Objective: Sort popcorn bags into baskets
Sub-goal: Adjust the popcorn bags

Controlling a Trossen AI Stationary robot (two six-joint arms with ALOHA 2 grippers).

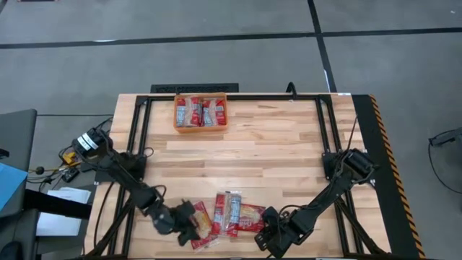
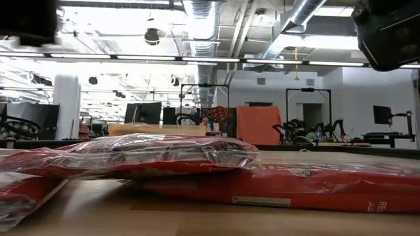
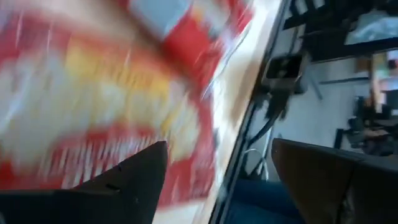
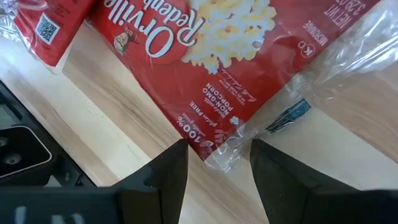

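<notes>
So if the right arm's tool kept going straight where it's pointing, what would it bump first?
Most likely the clear crinkly end of the red popcorn bag lying on the table. The right tool is open, and the bag's edge sits just ahead of the gap, though depth is hard to judge.

R claw (image 4: 214, 165) low over the wood worktop (image 4: 124, 134), its two dark fingers (image 4: 165, 180) parted w/ a narrow gap. Between the tips: clear crimped edge of a red popcorn bag (image 4: 211, 56), white script and popcorn print on it, lying flat. Can't tell if the fingers touch the film. 2nd red bag (image 4: 43, 28) w/ QR code just beside it, at the worktop edge. Black frame (image 4: 25, 149) beyond that edge.
</notes>
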